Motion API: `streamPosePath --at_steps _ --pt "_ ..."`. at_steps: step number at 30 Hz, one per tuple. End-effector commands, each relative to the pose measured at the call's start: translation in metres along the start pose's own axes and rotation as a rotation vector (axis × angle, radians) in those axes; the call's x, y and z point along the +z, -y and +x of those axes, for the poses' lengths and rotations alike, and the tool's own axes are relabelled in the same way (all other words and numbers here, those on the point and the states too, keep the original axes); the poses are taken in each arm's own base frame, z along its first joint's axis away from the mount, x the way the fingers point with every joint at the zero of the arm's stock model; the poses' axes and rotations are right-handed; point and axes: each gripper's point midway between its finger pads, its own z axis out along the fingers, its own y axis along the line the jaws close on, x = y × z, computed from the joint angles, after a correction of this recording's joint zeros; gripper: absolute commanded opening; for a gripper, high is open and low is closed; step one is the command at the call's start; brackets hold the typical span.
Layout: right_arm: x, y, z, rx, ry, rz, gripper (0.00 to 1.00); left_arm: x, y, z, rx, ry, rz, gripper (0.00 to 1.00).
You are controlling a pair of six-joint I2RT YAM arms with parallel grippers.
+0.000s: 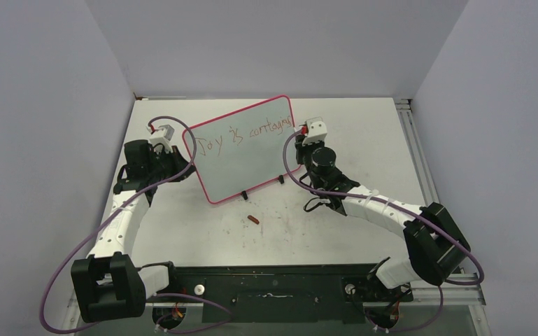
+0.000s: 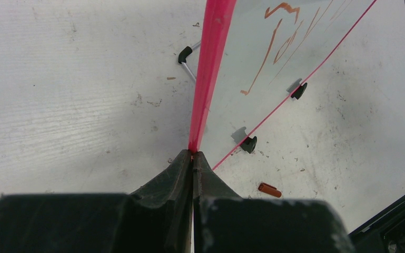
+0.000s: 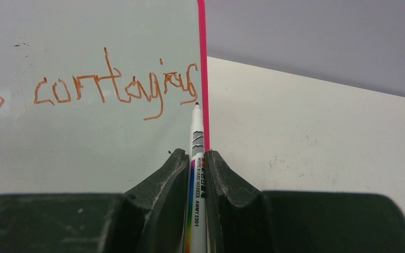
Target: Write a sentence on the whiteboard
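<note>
The board (image 1: 241,150) stands on its black feet (image 2: 248,143) near the far edge of the table (image 1: 364,140), about in the middle, turned a bit. The words (image 1: 248,133) run along its top in red-brown and look like "Joy is contagious". My left claw (image 2: 192,155) pinches the board's pink rim. My right claw (image 3: 196,158) pinches a pen (image 3: 196,132), its tip right by the last letter at the board's right rim. A small red cap (image 1: 253,220) lies on the table just in front of the board.
</note>
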Motion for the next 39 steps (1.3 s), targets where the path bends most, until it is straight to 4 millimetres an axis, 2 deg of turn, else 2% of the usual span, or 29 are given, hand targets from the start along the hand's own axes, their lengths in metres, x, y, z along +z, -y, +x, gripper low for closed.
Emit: streamPosePath --at_steps 1,39 --pt "0.004 -0.002 -0.008 0.02 0.031 0.0 0.05 -0.006 0.013 -0.024 0.048 0.067 0.029 0.0" --pt "0.024 -0.002 -0.001 0.012 0.031 -0.012 0.05 -0.005 0.013 -0.023 0.049 0.062 0.033 0.0"
